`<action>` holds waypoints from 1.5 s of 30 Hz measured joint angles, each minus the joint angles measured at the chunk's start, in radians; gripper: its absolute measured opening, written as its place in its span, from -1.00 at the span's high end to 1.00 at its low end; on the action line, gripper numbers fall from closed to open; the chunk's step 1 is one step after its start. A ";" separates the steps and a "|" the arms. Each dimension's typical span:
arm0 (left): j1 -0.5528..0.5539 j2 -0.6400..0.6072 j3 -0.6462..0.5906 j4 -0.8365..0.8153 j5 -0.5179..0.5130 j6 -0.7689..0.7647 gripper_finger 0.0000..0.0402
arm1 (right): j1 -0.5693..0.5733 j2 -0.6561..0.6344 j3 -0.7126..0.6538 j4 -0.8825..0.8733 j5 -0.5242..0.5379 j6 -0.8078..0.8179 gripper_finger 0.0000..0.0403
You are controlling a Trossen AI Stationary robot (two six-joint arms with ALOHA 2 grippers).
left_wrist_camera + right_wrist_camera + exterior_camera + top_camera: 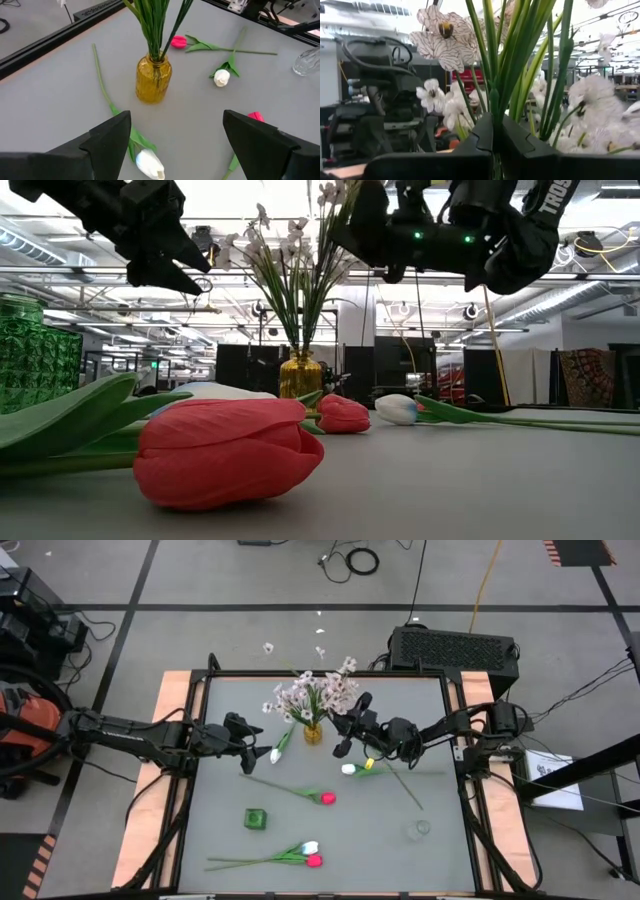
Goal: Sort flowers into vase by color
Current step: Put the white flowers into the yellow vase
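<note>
A grey worktop (330,840) holds scattered artificial flowers. At its far middle stands an amber glass vase (313,732) already filled with a spray of small white blossoms (312,692). The right pincer (342,747) hangs just beside the vase with its fingers shut; its wrist view shows them pressed together with green stems rising at the seam, though whether a stem is pinched I cannot tell. The left pincer (250,756) hovers with fingers held wide, empty, above a white tulip (276,754) lying near the vase's foot.

What could go wrong, as I judge it: the right arm is close enough that a sideways move could knock the narrow vase over or drag the spray out. If the left pincer drops for the white tulip, its wide fingers may nudge the thin stem and roll the bloom away instead of trapping it. The two arms also work close together around the vase and could clash.

Elsewhere lie a second white tulip (348,769), a pink-red tulip (327,798), and a white-and-pink pair (311,854) near the front edge. A green glass vase (256,818) and a clear glass vase (418,830) stand empty.

Beyond is a workshop: grey floor marked with dark tape, loose cables, a black vented box (455,646), ceiling lights
</note>
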 joint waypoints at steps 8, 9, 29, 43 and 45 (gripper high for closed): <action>0.000 0.000 0.000 0.000 0.000 0.000 -0.61 | 0.000 0.000 0.000 -0.095 0.000 0.006 0.98; 0.000 0.000 0.000 0.000 0.000 0.000 -0.61 | 0.000 0.000 0.000 -0.102 0.000 0.011 0.98; 0.000 0.000 0.000 -0.002 0.000 -0.001 -0.61 | 0.000 -0.012 -0.001 -0.321 -0.001 0.079 0.11; 0.000 0.000 0.000 -0.002 0.000 -0.002 -0.61 | 0.001 -0.210 -0.001 -0.796 -0.001 0.194 -0.25; 0.000 0.000 0.000 -0.002 0.000 -0.002 -0.61 | 0.001 -0.251 -0.001 -0.892 -0.009 0.220 -0.29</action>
